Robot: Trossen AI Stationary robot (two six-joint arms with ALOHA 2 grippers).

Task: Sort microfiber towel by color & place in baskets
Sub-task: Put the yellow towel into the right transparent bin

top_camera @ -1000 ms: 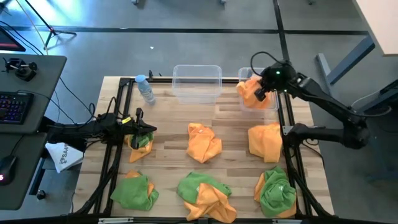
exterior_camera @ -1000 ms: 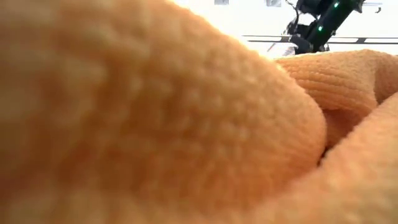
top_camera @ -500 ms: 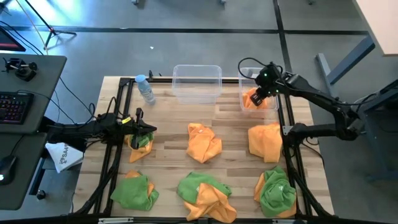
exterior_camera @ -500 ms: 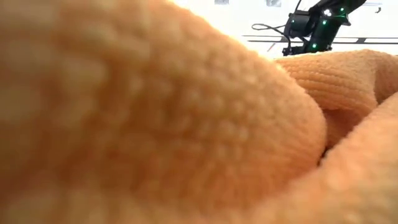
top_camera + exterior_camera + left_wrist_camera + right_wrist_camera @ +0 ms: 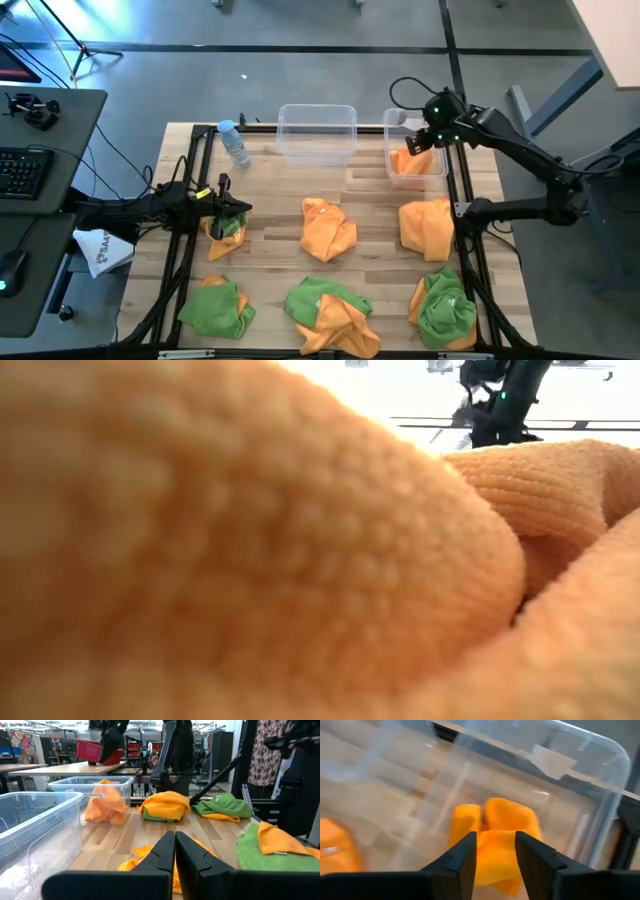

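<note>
My right gripper hangs open over the narrower basket at the table's far right. An orange towel lies crumpled on that basket's floor, below the fingers and apart from them. The wider basket beside it holds nothing. My left gripper is shut and level at the left, over a green-and-orange towel. More orange towels and green ones lie crumpled on the table.
A small water bottle lies at the far left, near the wider basket. A green-and-orange heap sits at the near edge. An orange towel right against the lens fills the low view. A black frame borders the table.
My right gripper held the orange towel over the narrower basket, let it go and then rolled its wrist. The towel stays crumpled on the basket floor.
</note>
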